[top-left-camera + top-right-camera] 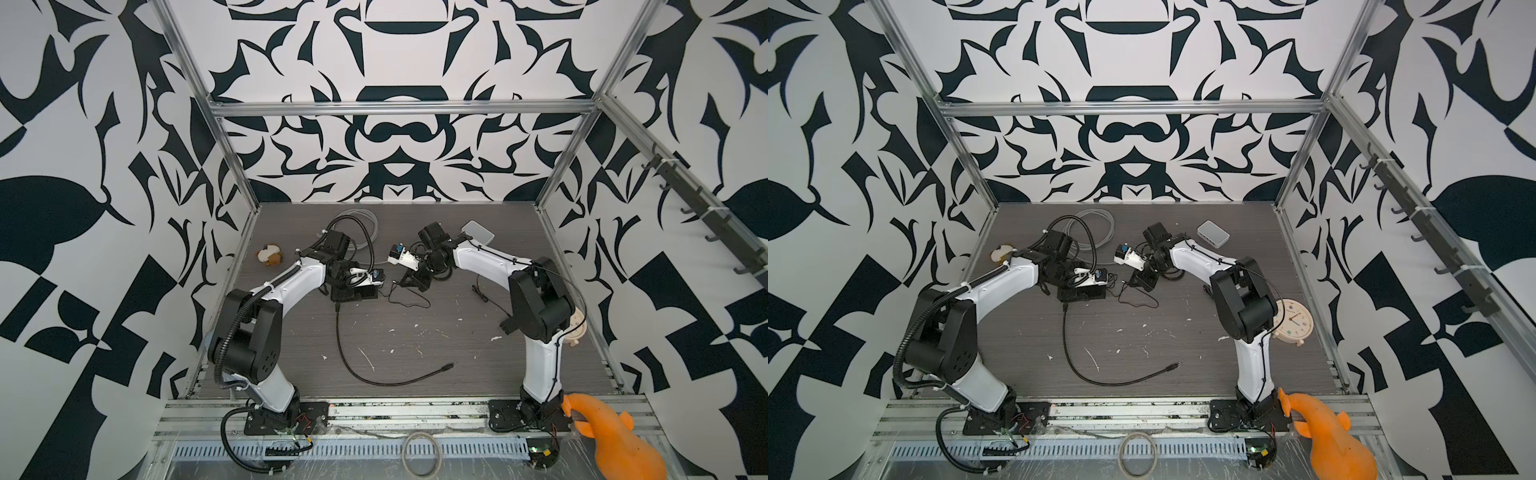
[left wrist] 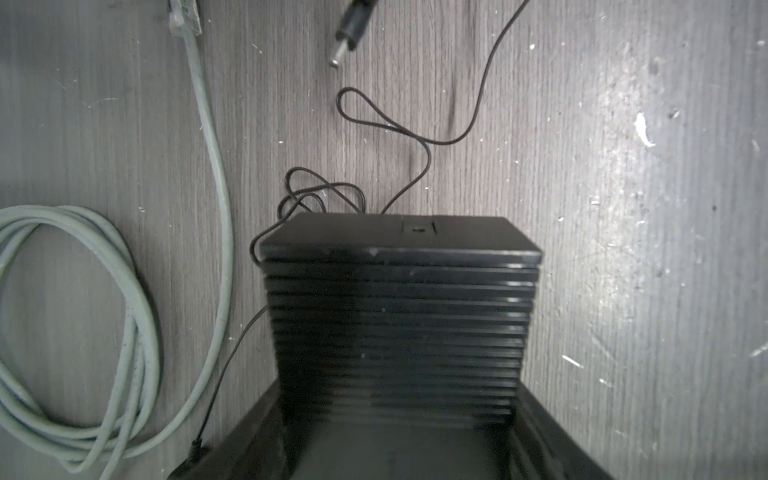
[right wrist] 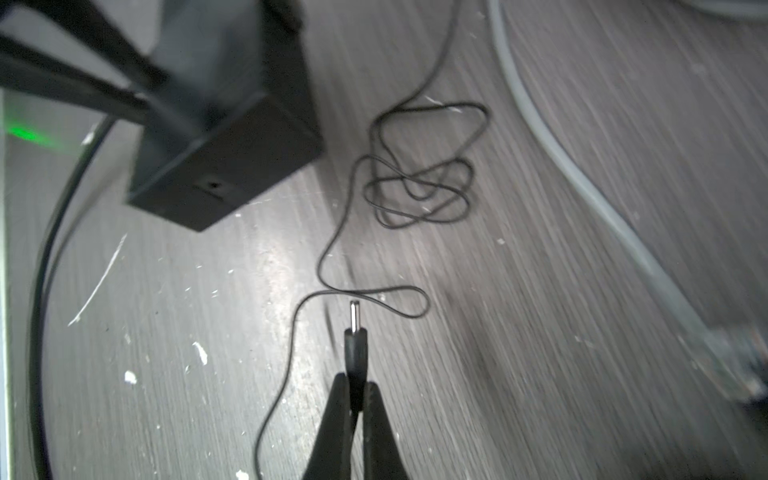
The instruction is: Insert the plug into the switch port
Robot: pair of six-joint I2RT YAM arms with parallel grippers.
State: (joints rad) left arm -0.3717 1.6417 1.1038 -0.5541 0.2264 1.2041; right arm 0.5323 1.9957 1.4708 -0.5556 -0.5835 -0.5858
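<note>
Plug [image 3: 355, 338] sits pinched by its rubber collar in right pincer [image 3: 355, 388], jaws closed, metal tip poking out ahead. Likely light, stiff; thin lead [image 3: 332, 257] floppy, may tug. Switch [image 3: 232, 166] ahead of tips, near, not touching, clamped in left pincer [image 1: 354, 291], port [image 3: 214, 185] facing.

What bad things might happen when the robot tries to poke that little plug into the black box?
1. The port on the black box is a tiny hole, and the plug is not lined up with it yet, so the tip may hit the wall.
2. The right gripper pinches only the plug's back end, so a push might tilt it.
3. The thin cord lies in tangled loops and may snag or tug.
</note>
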